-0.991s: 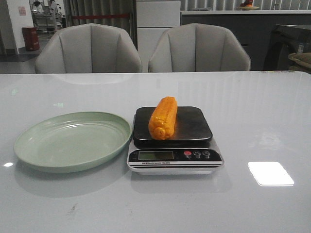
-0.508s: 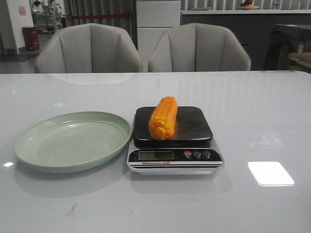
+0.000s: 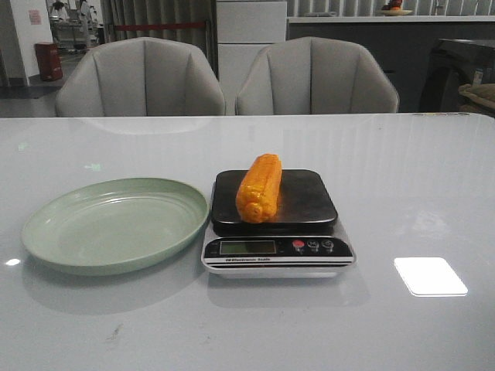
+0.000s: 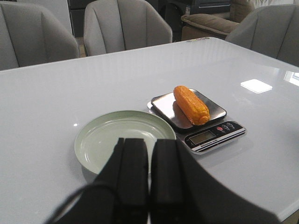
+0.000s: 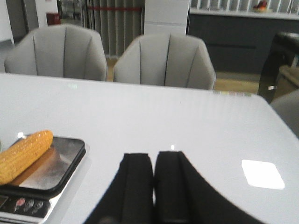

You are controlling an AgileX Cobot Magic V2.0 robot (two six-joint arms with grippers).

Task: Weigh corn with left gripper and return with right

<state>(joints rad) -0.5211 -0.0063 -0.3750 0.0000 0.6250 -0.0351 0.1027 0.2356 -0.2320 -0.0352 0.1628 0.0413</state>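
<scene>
1. The right gripper (image 5: 153,186) is seen closed with nothing held, its fingers pressed together and raised off the table (image 5: 196,121).
2. The left gripper (image 4: 148,177) is likewise closed and empty, held above the near rim of the pale green plate (image 4: 93,135).
3. The corn (image 3: 260,188) is found lying on the black platform of the kitchen scale (image 3: 274,251), ahead of the right gripper and off to its left, well apart from it.
4. Its long axis is laid roughly front to back, so a grasp across its width is judged suitable.
5. Neither arm is shown in the front view; only the wrist views reveal the grippers.
6. The plate is missing from the right wrist view.
</scene>
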